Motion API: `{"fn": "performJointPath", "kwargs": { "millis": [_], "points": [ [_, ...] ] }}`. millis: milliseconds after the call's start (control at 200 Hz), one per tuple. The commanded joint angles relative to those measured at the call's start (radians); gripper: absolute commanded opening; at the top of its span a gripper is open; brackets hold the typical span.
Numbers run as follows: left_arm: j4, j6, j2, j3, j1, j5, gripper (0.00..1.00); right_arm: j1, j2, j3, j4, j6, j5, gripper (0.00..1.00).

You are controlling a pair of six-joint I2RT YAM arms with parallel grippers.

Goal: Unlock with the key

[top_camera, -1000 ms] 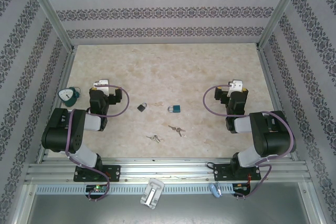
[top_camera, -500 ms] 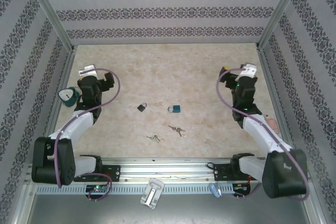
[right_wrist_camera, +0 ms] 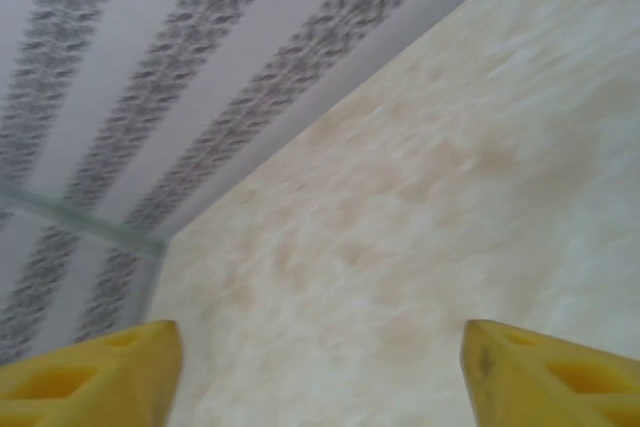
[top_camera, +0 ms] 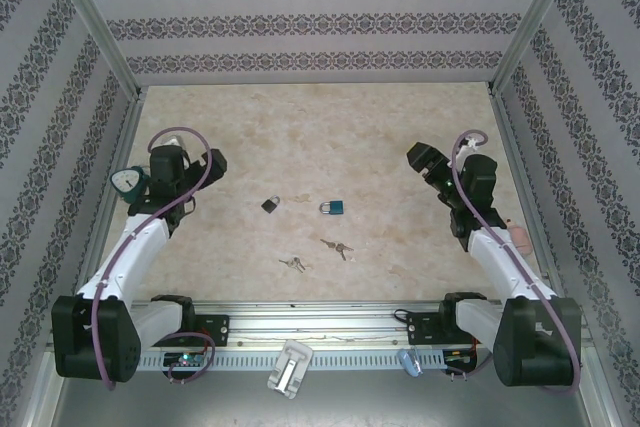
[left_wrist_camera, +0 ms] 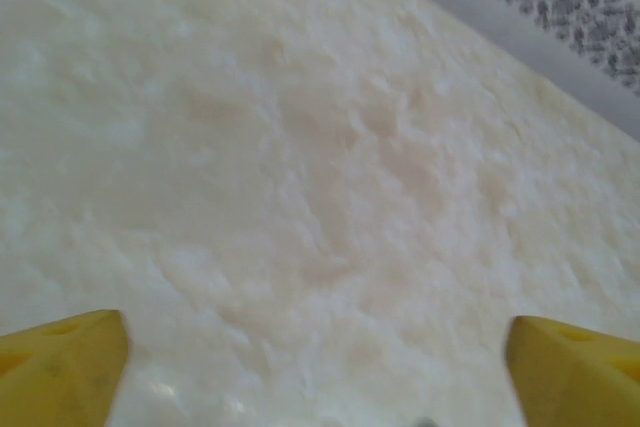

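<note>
A small black padlock (top_camera: 271, 204) and a blue padlock (top_camera: 332, 208) lie side by side mid-table. Two bunches of keys lie nearer the arms: one key bunch (top_camera: 337, 246) below the blue padlock, the other key bunch (top_camera: 294, 264) to its left. My left gripper (top_camera: 206, 165) hovers left of the black padlock, pointing inward. In the left wrist view the left gripper (left_wrist_camera: 315, 352) is open over bare table, its yellow fingertips (left_wrist_camera: 60, 367) wide apart. My right gripper (top_camera: 420, 157) hangs right of the blue padlock. The right gripper (right_wrist_camera: 320, 367) is open, with nothing between its fingertips (right_wrist_camera: 550, 372).
A teal and white object (top_camera: 128, 181) sits at the left edge beside the left arm. A small pink thing (top_camera: 519, 235) lies by the right wall. Patterned walls (top_camera: 320, 27) enclose the marbled table (top_camera: 330, 127) on three sides.
Both arms have unfolded from their tucked pose and raised their grippers higher over the table. Each gripper has tilted up toward the back of the table. The right jaws look narrower than before.
</note>
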Motion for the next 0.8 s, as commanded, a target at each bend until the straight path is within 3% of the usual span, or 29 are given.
{"fn": "performJointPath", "kwargs": {
  "millis": [0,120,200,420,575,799],
  "points": [
    [-0.112,-0.045,-0.001,0.004,-0.012,0.168,0.97,0.048,-0.017,0.003,-0.006,0.018,-0.088,0.63],
    [-0.142,-0.063,0.009,-0.003,-0.031,0.22,0.88,0.148,-0.065,0.025,-0.16,-0.08,-0.018,0.61],
    [-0.151,-0.075,0.005,-0.019,-0.047,0.254,0.84,0.212,-0.056,0.072,-0.299,-0.142,-0.011,0.51],
    [-0.228,-0.131,-0.058,-0.082,-0.114,0.203,0.76,0.496,0.044,0.139,-0.495,-0.232,0.142,0.41],
    [-0.251,-0.222,-0.169,-0.168,-0.124,0.178,0.76,0.705,0.201,0.246,-0.631,-0.324,0.267,0.43],
    [-0.341,-0.297,-0.293,-0.234,-0.128,0.127,0.76,0.929,0.42,0.371,-0.654,-0.269,0.312,0.47]
  ]
}}
